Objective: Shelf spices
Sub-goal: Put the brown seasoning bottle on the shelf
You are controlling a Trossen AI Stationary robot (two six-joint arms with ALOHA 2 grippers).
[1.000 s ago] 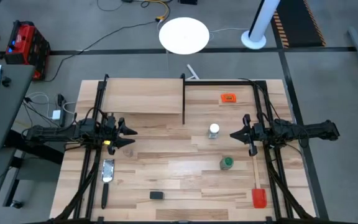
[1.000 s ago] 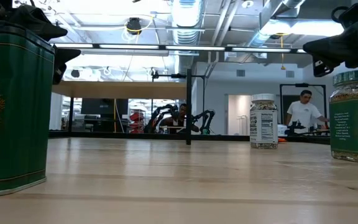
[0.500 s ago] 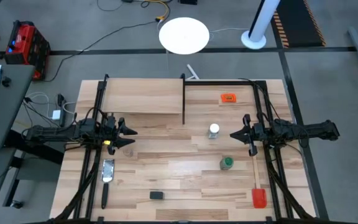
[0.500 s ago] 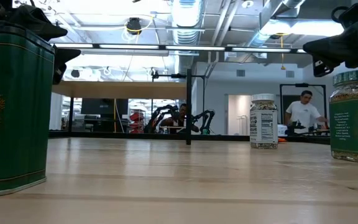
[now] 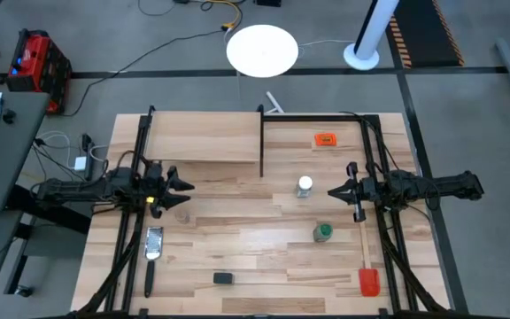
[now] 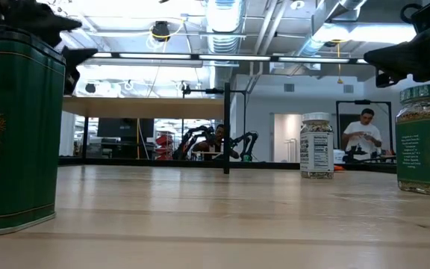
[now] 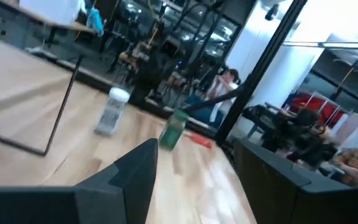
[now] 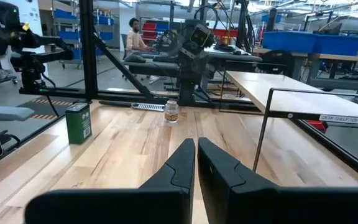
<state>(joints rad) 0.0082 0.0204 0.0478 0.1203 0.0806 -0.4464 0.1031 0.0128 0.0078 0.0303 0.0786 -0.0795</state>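
Observation:
The shelf (image 5: 204,137), a light-wood plank on a thin black frame, stands at the table's far left. A clear jar with a white lid (image 5: 305,186) and a green-lidded jar (image 5: 323,232) stand upright on the table's right half. A dark tin (image 5: 223,278) stands near the front edge. A small brownish jar (image 8: 171,112) stands on the table below the left arm. My left gripper (image 5: 189,186) hovers open above the table's left side. My right gripper (image 5: 330,190) hovers shut just right of the white-lidded jar. Neither touches anything.
A metal grater (image 5: 153,241) lies near the left front. A red-headed spatula (image 5: 366,266) lies along the right side, and an orange tag (image 5: 325,139) at the far right. Black frame bars run along both table sides. The white-lidded jar stands between the grippers. People sit beyond the table.
My left gripper has tipped its fingers slightly upward, still open. The jars and the tin have not moved.

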